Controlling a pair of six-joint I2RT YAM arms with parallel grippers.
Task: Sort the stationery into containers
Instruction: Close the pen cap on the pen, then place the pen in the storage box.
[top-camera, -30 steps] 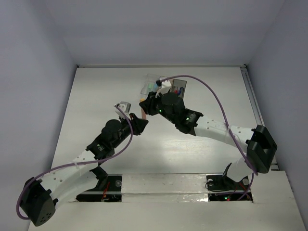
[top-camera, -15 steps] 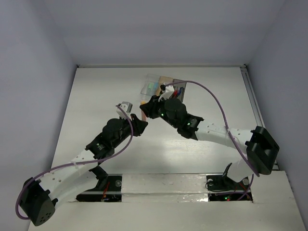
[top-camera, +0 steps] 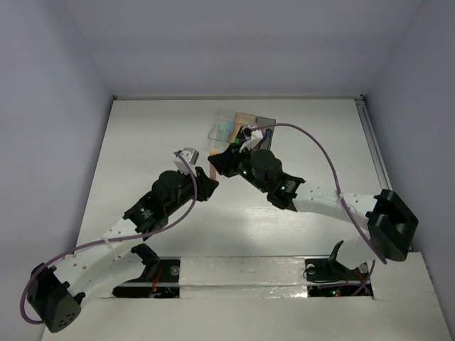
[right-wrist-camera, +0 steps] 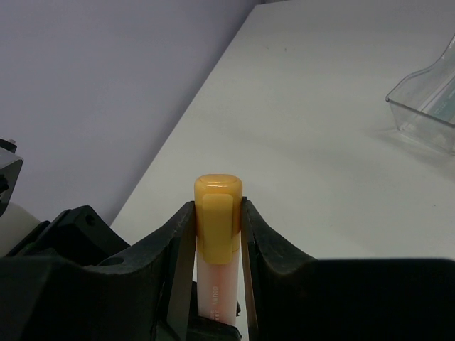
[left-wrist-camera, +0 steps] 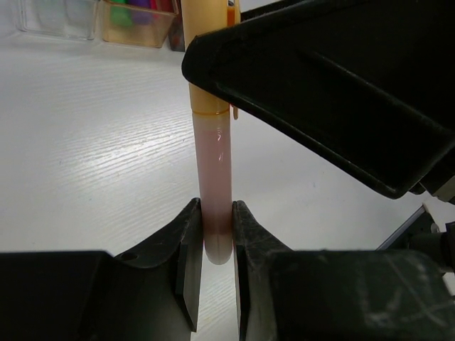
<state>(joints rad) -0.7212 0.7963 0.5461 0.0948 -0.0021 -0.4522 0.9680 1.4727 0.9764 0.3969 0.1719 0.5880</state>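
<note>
The marker (left-wrist-camera: 215,163) is held by both arms at once, above the table (top-camera: 142,156) and just on the near side of the row of boxes. It is a stubby highlighter with a translucent pale pink barrel that has a rounded closed end. Its opaque yellow-orange cap (right-wrist-camera: 217,213) has a domed top and a flat clip down one side. A narrow orange collar marks where cap and barrel join.

The left gripper (left-wrist-camera: 215,238) pinches the rounded end of the barrel, its two black fingers pressed against either side. The right gripper (right-wrist-camera: 217,217) clamps the cap, with the clip facing the wrist camera and the cap's top just clear of the fingertips. The marker runs straight from one gripper to the other.

In the top view the clear box (top-camera: 222,125), tan box (top-camera: 243,119) and grey box (top-camera: 266,125) stand side by side beyond the grippers. The left wrist view shows a green piece (left-wrist-camera: 121,13) and a purple piece (left-wrist-camera: 144,3) in the tan box.
</note>
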